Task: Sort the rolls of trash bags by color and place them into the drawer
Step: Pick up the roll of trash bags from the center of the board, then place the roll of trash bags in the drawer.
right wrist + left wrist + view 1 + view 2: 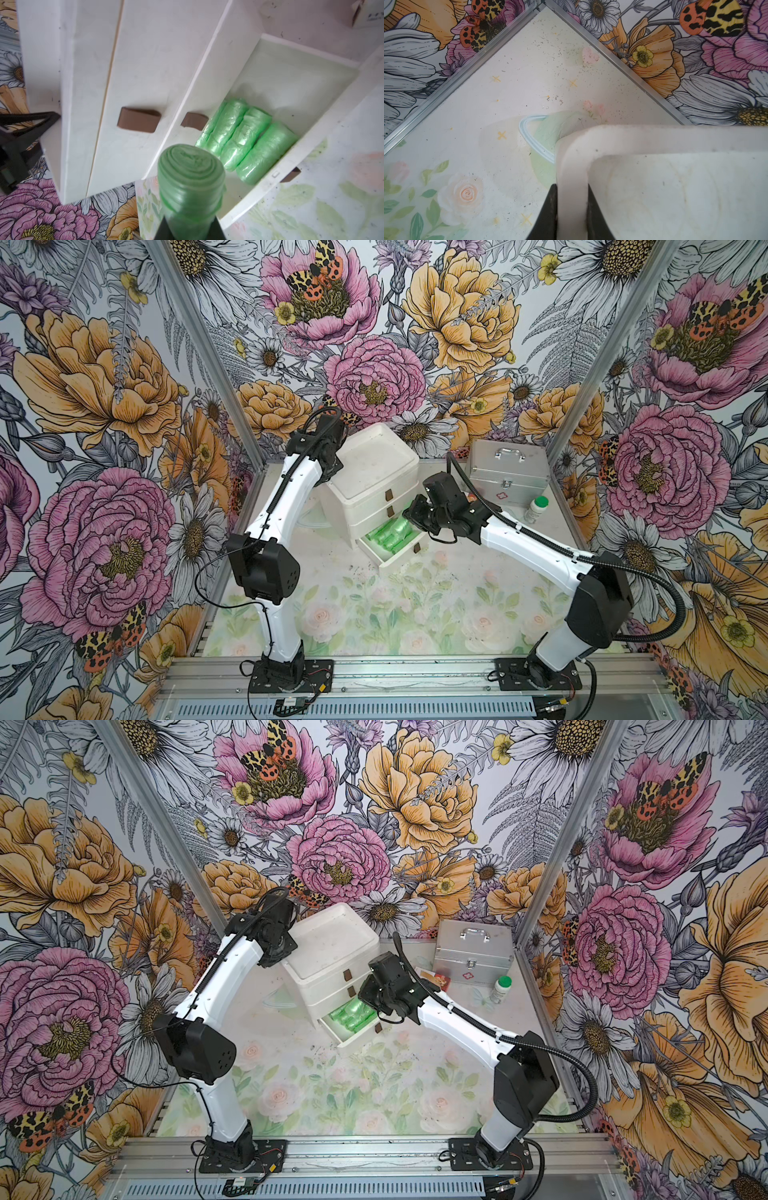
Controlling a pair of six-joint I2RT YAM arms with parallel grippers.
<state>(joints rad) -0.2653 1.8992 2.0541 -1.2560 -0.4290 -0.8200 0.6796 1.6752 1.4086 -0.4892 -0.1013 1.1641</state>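
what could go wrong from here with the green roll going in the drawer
1. The right gripper pinches the green roll by one end only, so it may slip or tip early.
2. It hangs over one end of the open drawer, not the middle. Released here, it might hit the wall or the stored rolls and bounce out.
3. The left gripper steadies the cabinet by its top rim alone, so a knock could shift it.

The frame edge cuts off the left pincer (pixel 572 209), astride the rim of the cabinet (pixel 571 166), and the right pincer (pixel 190 228) with the near end of its held roll (pixel 191 182). In both top views the right arm (pixel 453 512) covers some stored rolls (pixel 388 533); count indeterminate. Bottle (pixel 536 509), 3 o'clock from the cabinet: label illegible.
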